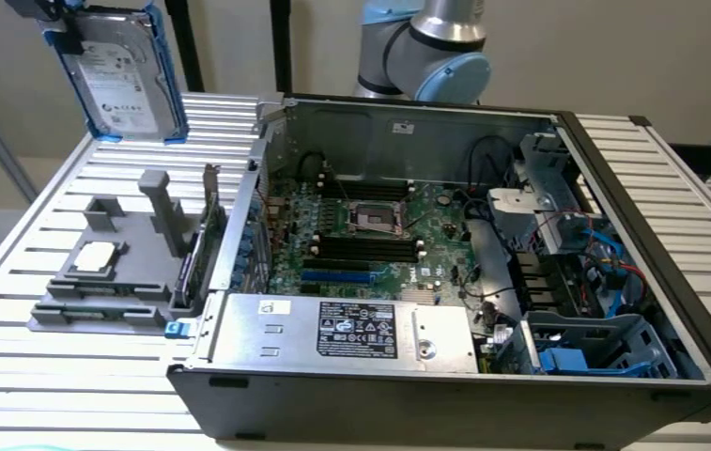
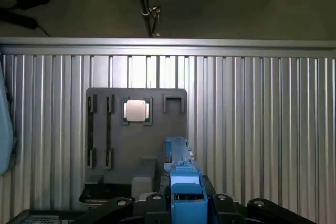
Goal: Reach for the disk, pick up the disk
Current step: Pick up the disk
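Pickup looks pretty much done here: the end effector point(image 1: 50, 19) is clamped on the disk point(image 1: 123, 80), which hangs clear above the bench point(image 1: 10, 376).

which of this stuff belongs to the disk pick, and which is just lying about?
In the job:
- the disk, up in the air, clear of the table
- the gripper, shut on the disk

Lying about:
- grey fixture
- square silver chip seated in the fixture
- open computer case
- silver power supply box inside the case
- slatted table
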Robot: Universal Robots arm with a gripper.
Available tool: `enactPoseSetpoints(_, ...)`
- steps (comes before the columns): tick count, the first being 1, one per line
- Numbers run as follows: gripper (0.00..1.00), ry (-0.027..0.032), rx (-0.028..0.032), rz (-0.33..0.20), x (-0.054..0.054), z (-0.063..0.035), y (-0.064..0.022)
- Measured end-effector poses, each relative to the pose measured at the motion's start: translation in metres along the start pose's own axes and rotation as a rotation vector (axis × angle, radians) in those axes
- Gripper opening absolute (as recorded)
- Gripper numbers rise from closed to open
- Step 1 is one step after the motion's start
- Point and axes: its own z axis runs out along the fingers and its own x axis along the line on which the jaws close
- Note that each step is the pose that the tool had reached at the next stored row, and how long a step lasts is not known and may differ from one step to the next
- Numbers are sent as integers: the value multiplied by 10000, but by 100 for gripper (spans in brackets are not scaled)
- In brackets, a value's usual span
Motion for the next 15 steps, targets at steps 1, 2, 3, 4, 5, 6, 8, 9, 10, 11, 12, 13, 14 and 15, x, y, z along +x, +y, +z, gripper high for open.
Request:
enactPoseSetpoints(1, 33, 0, -11, 0, 5, -46, -44)
enactPoseSetpoints(2, 33, -2, -19, -1, 11, -93, -90)
enactPoseSetpoints(3, 33, -2, -30, 0, 16, -136, -132)
enactPoseSetpoints(4, 33, -3, -43, 0, 22, -186, -180)
enactPoseSetpoints(5, 33, -5, -51, 1, 27, -229, -221)
enactPoseSetpoints(6, 33, -7, -61, 1, 33, -276, -267)
enactPoseSetpoints(8, 33, -10, -82, 1, 43, -368, -356)
enactPoseSetpoints(9, 33, -11, -92, 1, 48, -413, -400)
enactPoseSetpoints(10, 33, -13, -101, 2, 54, -459, -445)
enactPoseSetpoints(11, 33, -16, -112, 2, 59, -506, -491)
enactPoseSetpoints(12, 33, -18, -123, 2, 64, -552, -535)
enactPoseSetpoints(13, 33, -21, -134, 2, 68, -599, -580)
enactPoseSetpoints(14, 33, -25, -144, 3, 73, -645, -625)
enactPoseSetpoints(15, 33, -29, -156, 3, 78, -695, -673)
